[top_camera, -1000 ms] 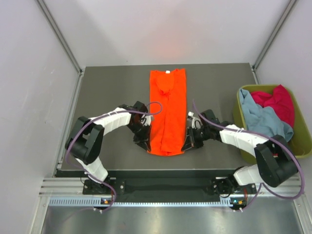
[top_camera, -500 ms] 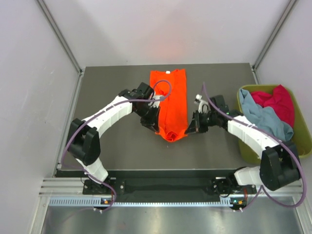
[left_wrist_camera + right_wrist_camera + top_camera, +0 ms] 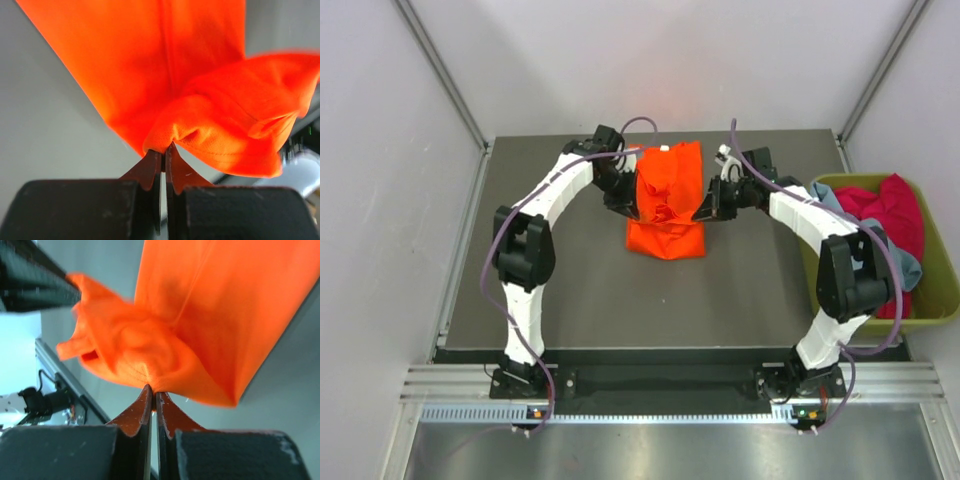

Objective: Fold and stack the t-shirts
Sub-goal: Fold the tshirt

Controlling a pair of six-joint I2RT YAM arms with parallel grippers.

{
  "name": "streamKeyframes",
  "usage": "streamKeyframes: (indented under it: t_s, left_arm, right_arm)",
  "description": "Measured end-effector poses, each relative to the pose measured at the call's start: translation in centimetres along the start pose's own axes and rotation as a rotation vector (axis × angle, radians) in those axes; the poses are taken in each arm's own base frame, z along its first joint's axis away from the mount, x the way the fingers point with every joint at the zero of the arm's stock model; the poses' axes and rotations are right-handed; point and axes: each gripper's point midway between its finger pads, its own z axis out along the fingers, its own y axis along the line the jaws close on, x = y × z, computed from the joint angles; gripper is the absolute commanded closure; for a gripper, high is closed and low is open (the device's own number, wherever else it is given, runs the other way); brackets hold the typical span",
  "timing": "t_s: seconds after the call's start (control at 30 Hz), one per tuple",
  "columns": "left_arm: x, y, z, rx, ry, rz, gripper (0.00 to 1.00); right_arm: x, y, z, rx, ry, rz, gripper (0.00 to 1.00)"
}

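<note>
Orange shirt [image 3: 665,205]: it lies on the bench near the far edge, about midway between the left and right edges. Its collar end lies flat at the far edge. The near part is doubled back over the rest and bunches in the middle, with a flat fold at the near end.
Lifted hem: it is raised off the bench between my two grippers and sags in loose wrinkles.
My left gripper [image 3: 164,150]: it is pinched tight on the shirt's left side, and the cloth puckers right at the fingertips with no gap showing.
My right gripper [image 3: 152,390]: it is clamped the same way on the shirt's right side, with a gathered fold of orange cloth between the tips.
My arms: both reach to the far half of the bench and curve in toward the shirt from either side.
Red shirt [image 3: 900,210]: it is heaped in the bin's far end.
Grey-blue shirt [image 3: 905,268]: it is in the bin beside the red one, partly behind my right arm.
Bin [image 3: 932,310]: it is olive green and sits at the bench's right edge.
Bench [image 3: 570,290]: it is dark grey.
</note>
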Motion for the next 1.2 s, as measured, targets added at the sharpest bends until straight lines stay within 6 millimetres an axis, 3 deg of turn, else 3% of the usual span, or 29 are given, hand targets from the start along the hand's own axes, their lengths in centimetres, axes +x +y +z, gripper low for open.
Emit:
streamKeyframes:
  t_s: [0.07, 0.17, 0.37, 0.8, 0.83, 0.87, 0.9, 1.0, 1.13, 1.2]
  left_arm:
    - [-2.5, 1.3, 0.6, -0.003, -0.028, -0.006, 1.0]
    - [-4.4, 3.0, 1.3, -0.003, -0.043, -0.016, 1.0]
    - [-5.5, 5.1, 1.8, -0.002, -0.04, -0.047, 1.0]
    - [-8.5, 6.4, 4.9, -0.001, -0.085, -0.026, 0.99]
    - [-8.6, 6.7, 5.1, -0.006, -0.089, -0.025, 0.94]
    - [-8.9, 6.9, 5.3, -0.013, -0.098, -0.025, 0.85]
    - [-9.1, 7.2, 5.5, -0.023, -0.104, -0.024, 0.69]
    - [-10.0, 8.2, 5.9, -0.061, -0.136, -0.035, 0.52]
    - [-12.4, 9.5, 5.1, -0.145, -0.22, -0.03, 0.31]
    - [-13.8, 9.9, 3.9, -0.188, -0.277, -0.017, 0.3]
  right_arm:
    - [-1.1, -0.4, 0.8, 0.006, -0.008, -0.011, 1.0]
    - [-2.4, -1.0, 1.7, 0.018, -0.018, -0.029, 1.0]
    - [-4.5, -2.3, 3.3, 0.045, -0.035, -0.062, 1.0]
    - [-9.1, -5.9, 5.9, 0.071, -0.081, -0.062, 1.0]
    - [-9.4, -5.9, 6.1, 0.071, -0.085, -0.064, 0.98]
    - [-9.7, -6.1, 6.3, 0.072, -0.093, -0.069, 0.84]
    - [-10.0, -6.2, 6.6, 0.074, -0.098, -0.068, 0.74]
    - [-10.7, -6.7, 7.1, 0.085, -0.114, -0.088, 0.45]
    - [-11.1, -7.5, 7.2, 0.122, -0.128, -0.123, 0.39]
    - [-11.3, -7.8, 6.9, 0.146, -0.135, -0.14, 0.39]
